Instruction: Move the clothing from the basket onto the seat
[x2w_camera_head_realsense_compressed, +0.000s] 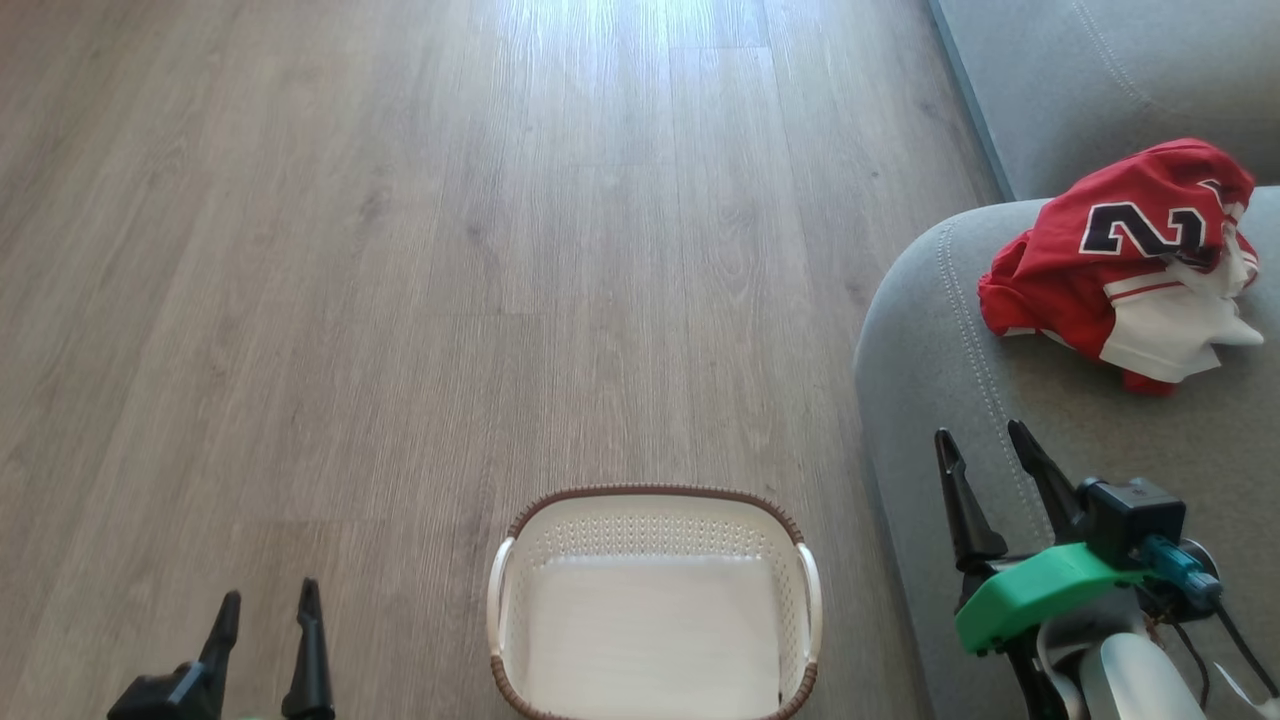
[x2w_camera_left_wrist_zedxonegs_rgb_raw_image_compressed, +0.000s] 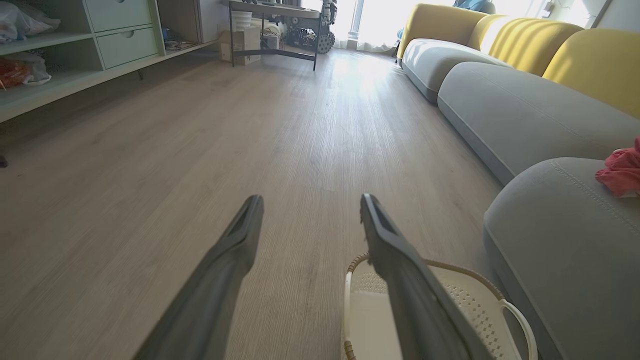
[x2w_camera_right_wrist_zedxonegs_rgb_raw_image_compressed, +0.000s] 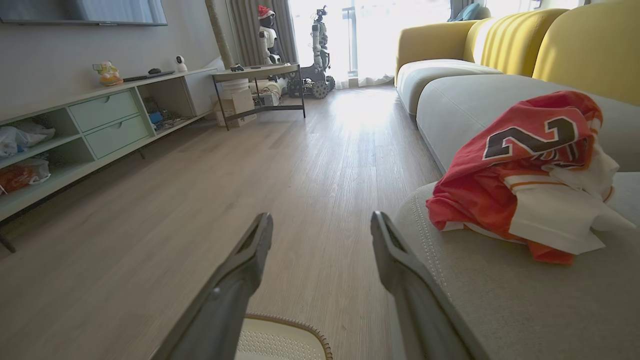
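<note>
The clothing (x2w_camera_head_realsense_compressed: 1120, 260) on the seat (x2w_camera_head_realsense_compressed: 930, 340) looks soft, light; pinch a raised fold. Both empty, left claw (x2w_camera_head_realsense_compressed: 270, 592) and right claw (x2w_camera_head_realsense_compressed: 978, 432) gape.

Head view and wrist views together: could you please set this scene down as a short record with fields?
basket: on the wooden floor, no clothing seen inside
clothing: crumpled red pile with white trim, lying on the seat
left gripper: open, holding nothing, left of the basket
right gripper: open, holding nothing, by the seat's rounded edge
task: not done yet
</note>
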